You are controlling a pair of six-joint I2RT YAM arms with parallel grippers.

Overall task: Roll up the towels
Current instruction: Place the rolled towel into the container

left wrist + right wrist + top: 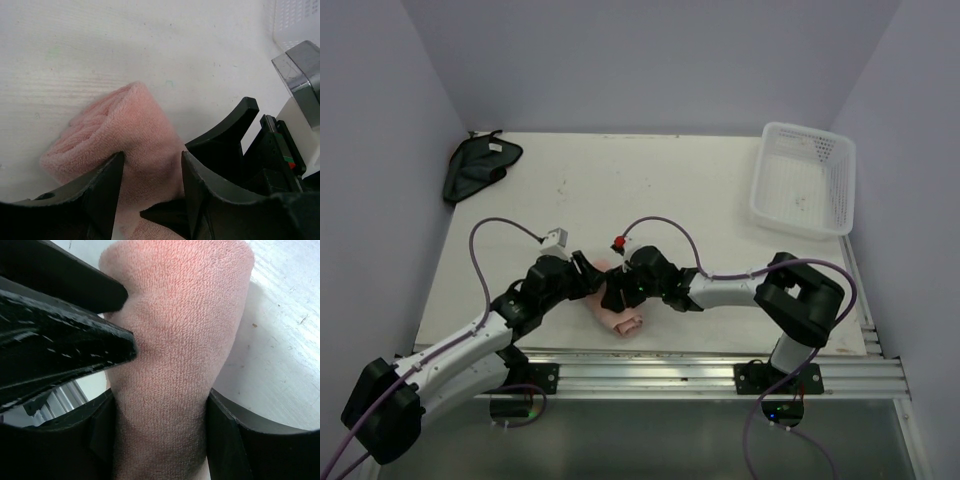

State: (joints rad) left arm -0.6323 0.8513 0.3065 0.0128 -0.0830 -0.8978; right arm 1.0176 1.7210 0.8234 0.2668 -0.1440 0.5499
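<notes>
The salmon-pink towel (623, 318) lies rolled into a thick bundle near the table's front edge, between both arms. My left gripper (588, 283) comes at it from the left. In the left wrist view the roll (125, 130) lies beyond the fingertips of that gripper (151, 170), not clamped between them. My right gripper (620, 292) meets it from the right. Its jaws (160, 430) clamp the roll (185, 340) on both flanks. The left gripper's finger (65, 340) pokes into the towel beside them. The blackish cloth (475, 168) lies crumpled at the far left corner, away from both grippers.
A white perforated basket (803, 178) stands at the far right corner of the table. The metal rail (720, 370) runs along the near edge just in front of the towel. Grey walls close in the table on the left, back and right.
</notes>
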